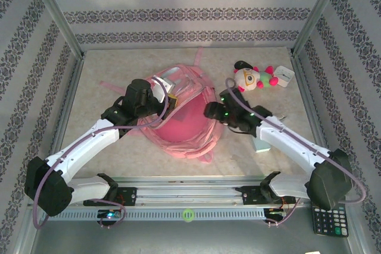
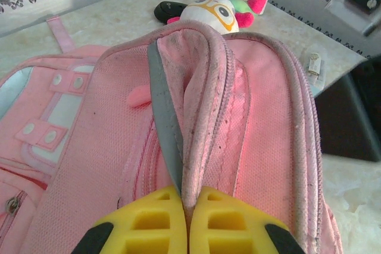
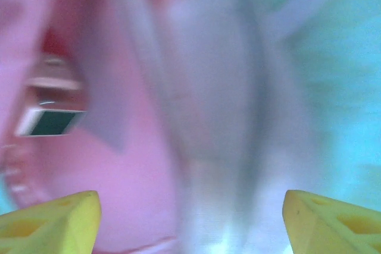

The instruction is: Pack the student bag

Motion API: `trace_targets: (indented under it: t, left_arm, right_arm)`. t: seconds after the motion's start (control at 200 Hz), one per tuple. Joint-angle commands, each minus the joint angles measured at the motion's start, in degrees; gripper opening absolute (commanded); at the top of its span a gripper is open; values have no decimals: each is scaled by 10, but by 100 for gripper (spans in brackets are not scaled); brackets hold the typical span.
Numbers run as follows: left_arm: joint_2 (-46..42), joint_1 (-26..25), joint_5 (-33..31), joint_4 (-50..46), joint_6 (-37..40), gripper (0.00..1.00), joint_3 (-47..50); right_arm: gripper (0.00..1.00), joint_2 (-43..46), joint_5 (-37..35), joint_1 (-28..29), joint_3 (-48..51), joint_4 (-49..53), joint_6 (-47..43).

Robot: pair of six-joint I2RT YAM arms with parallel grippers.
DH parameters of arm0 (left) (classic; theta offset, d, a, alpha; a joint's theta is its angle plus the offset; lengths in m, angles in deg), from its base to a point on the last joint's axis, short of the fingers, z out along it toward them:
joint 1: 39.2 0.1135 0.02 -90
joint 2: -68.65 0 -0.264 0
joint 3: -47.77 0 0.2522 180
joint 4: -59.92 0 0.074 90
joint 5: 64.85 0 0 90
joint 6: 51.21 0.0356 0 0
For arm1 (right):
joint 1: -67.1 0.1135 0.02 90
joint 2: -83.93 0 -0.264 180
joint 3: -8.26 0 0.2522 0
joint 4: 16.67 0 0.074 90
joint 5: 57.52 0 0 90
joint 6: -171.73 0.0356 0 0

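**Q:** What does the overhead view give that the wrist views miss?

**A:** The whole layout. The student bag [image 1: 178, 117], soft and pink, lies in the middle of the worktop [image 1: 101, 75] with its mouth gaping upward. Both arms reach in from the near edge. The left gripper [image 1: 168, 97] is at the bag's left rim and the right gripper [image 1: 208, 111] at its right rim. A plush toy [image 1: 254, 77] lies toward the far right corner, apart from the bag. A calculator [image 1: 329, 218] sits by the near right corner, beside the right arm's base.

**Q:** And the left wrist view?

**A:** It shows the grip up close. Two yellow fingers [image 2: 149, 224] are pressed together on a fold of the bag's zippered rim, so the left gripper is pinching the fabric, and the rim stands up from it. White-trimmed pockets show on the bag's left side. The plush toy's face peeks over the top of the rim.

**Q:** What about the right wrist view?

**A:** It is heavily blurred. The right gripper's yellow fingers [image 3: 53, 224] sit far apart, spread wide, with nothing held between them. Beyond them is a pink smear of the bag. There is also a small dark rectangle [image 3: 50, 122] with a pale frame, too blurred to name.
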State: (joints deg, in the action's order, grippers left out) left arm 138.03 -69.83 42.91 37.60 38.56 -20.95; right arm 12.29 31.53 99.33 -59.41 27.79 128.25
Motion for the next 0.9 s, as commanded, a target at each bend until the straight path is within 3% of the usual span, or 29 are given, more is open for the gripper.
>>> trace_targets:
  t: [0.0, 0.155, 0.25, 0.37, 0.739, 0.894]
  left_arm:
    - [-22, 3, 5, 28, 8, 0, -3]
    - [-22, 4, 6, 30, 4, 0, 0]
    - [-20, 4, 6, 29, 3, 0, -1]
    - [-16, 4, 4, 28, 6, 0, -7]
    - [5, 5, 9, 35, 1, 0, -15]
    - [10, 5, 6, 35, 1, 0, -18]
  right_arm:
    - [83, 2, -13, -99, -19, 225, -187]
    - [84, -35, 47, -305, -12, 253, -278]
    - [86, -68, 93, -361, -7, 233, -294]
    - [93, -114, 76, -370, -12, 211, -305]
    - [96, -211, 107, -359, -35, 179, -339]
    - [96, -224, 121, -330, -19, 177, -335]
